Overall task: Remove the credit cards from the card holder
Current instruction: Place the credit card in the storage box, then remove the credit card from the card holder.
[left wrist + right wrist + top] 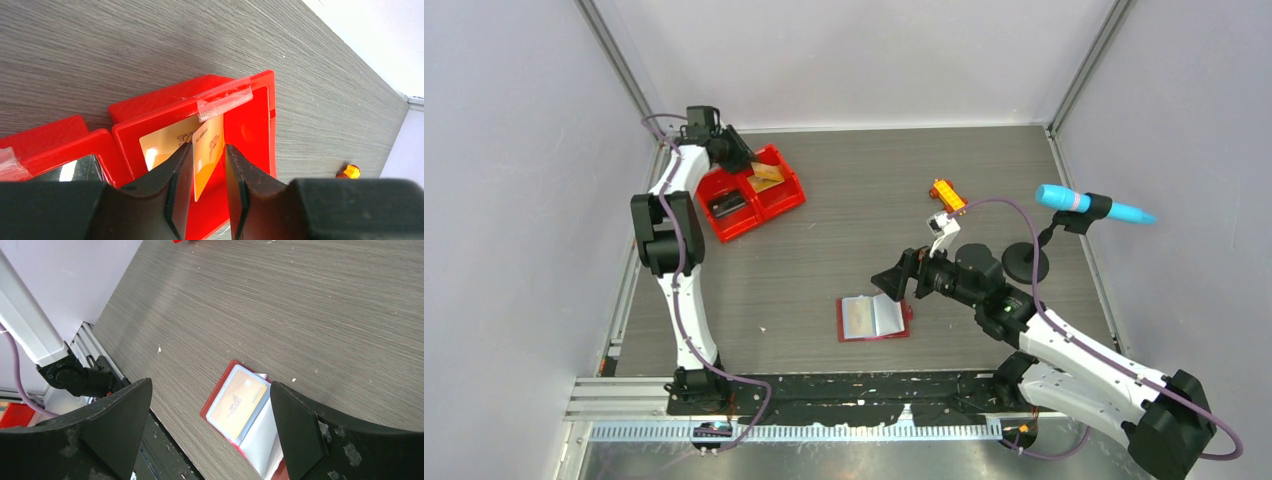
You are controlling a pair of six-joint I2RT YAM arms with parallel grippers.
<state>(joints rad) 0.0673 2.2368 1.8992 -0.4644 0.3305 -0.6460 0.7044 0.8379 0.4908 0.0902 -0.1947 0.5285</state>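
From my seat, the left gripper (209, 192) hangs over the far compartment of the red two-compartment bin (786, 196), at the far left of the table (874, 170). Its jaws are slightly apart, and an orange-yellow credit card (207, 157) stands on edge in the gap between them. It leans against the left-hand pad; I cannot tell whether either pad is actually pressing on it, so I cannot call it gripped or released. Just beyond the fingertips, a second orange-yellow card (162, 145) lies flat on the floor of that same compartment. A strip of clear tape (225, 100) crosses the bin's far rim just above the upright card. The neighbouring compartment, off to the left of the jaws, holds something dark and shiny that I cannot identify.

The right gripper (210, 425) is spread wide with nothing between its fingers. Directly below and just ahead of it, the dark red card holder (235, 407) lies open and flat on the table, with an orange-yellow card in its sleeve (236, 400) on the left leaf and a pale lining on the right.

Beyond the right arm sits an orange-yellow toy vehicle (947, 194), well apart from the card holder.
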